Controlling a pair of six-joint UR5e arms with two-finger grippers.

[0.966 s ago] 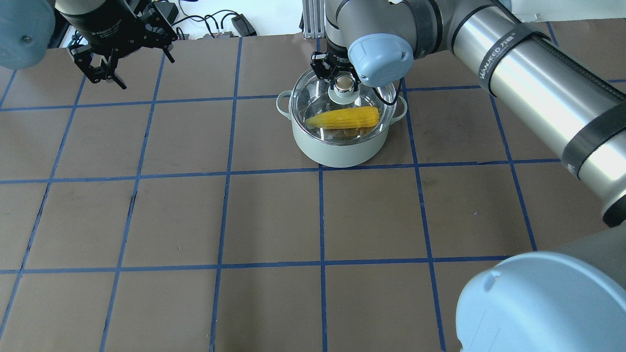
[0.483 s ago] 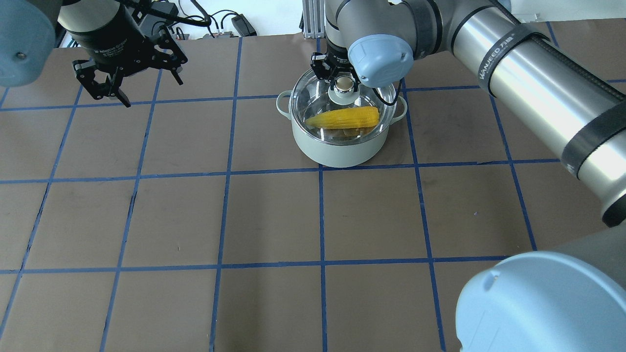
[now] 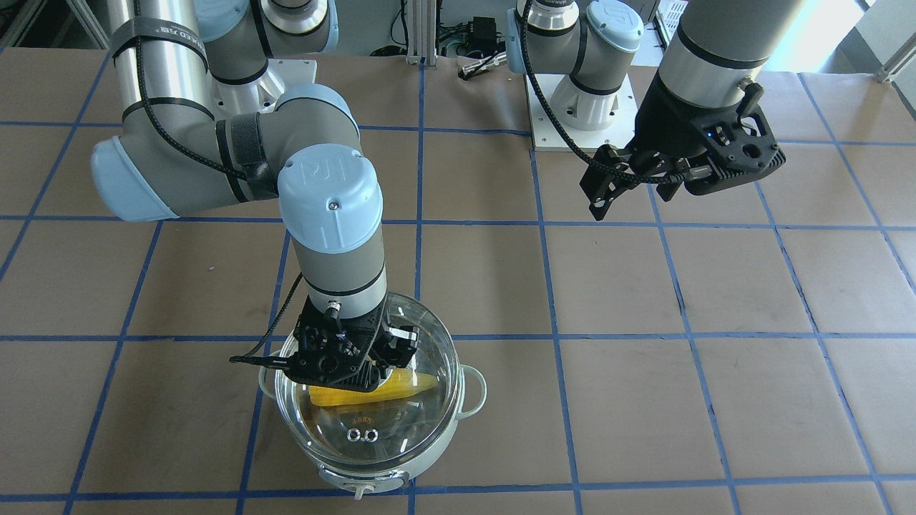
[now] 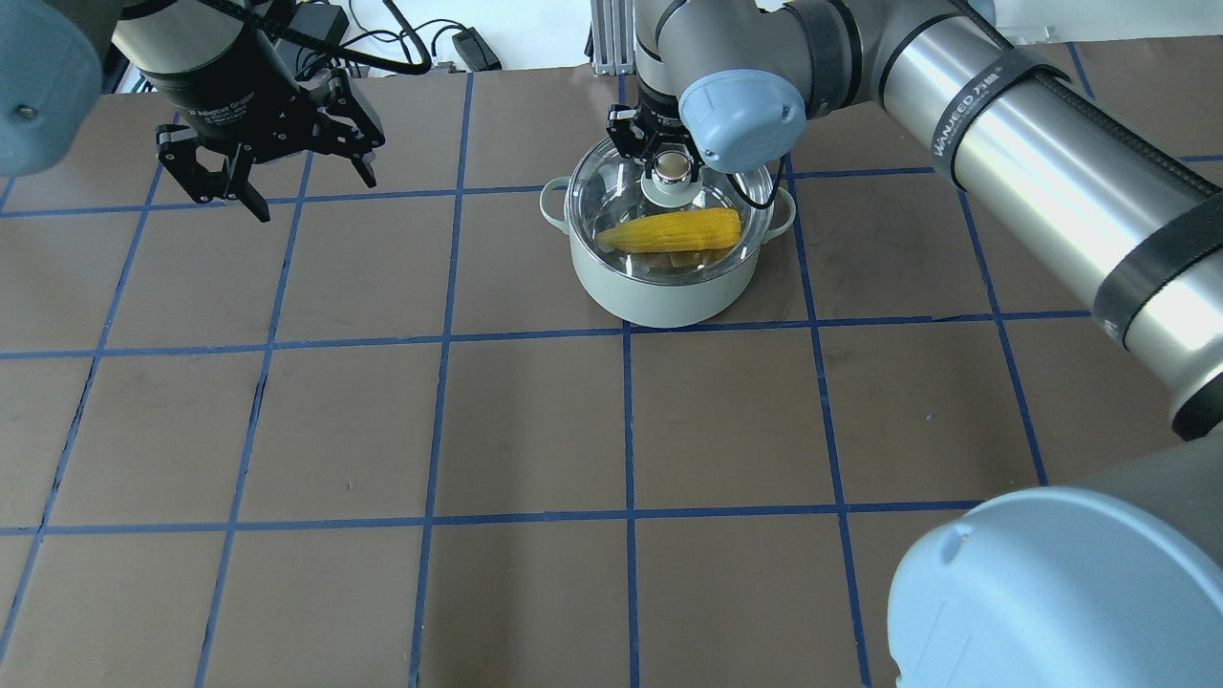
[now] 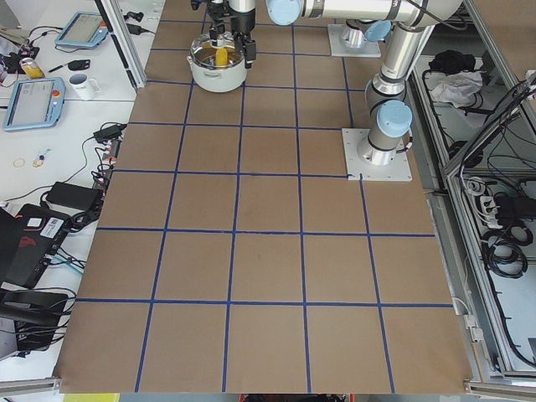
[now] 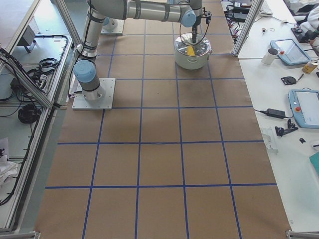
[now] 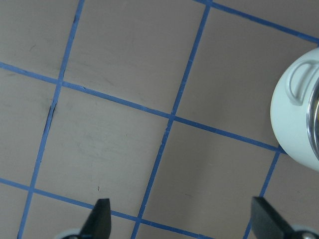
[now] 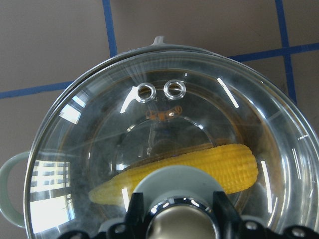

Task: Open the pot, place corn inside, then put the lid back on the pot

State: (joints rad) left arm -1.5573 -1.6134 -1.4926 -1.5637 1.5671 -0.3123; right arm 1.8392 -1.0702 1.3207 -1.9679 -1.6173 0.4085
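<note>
Front-facing view: brown paper covers the table (image 3: 715, 286), crossed by blue tape lines (image 3: 715, 335). The pot (image 3: 397, 481) stands near the operators' edge with the lid (image 3: 401, 429) seated on it and the corn (image 3: 415, 384) lying inside. The right gripper (image 3: 354, 368) hides the lid's centre. The left gripper (image 3: 633, 197) hangs well apart from the pot, over bare paper.

Overhead: the knob (image 4: 674, 168) shows between the right gripper's fingers, and the wrist covers the lid's far rim. The left jaws are spread, with nothing between them.

From the left end: a white bench (image 5: 50, 126) carries tablets, a mug (image 5: 81, 84) and cables (the pot is tiny here).

From the right end: the grasp is too small to read.

Left wrist: two fingertips (image 7: 101, 211) stand wide apart, and the frame edge cuts the pot off.

Right wrist: fingers (image 8: 133, 209) press both sides of the knob, clenched on it. Two vent holes (image 8: 175, 88) lie beyond the corn, and the knob's lower half is cropped.
</note>
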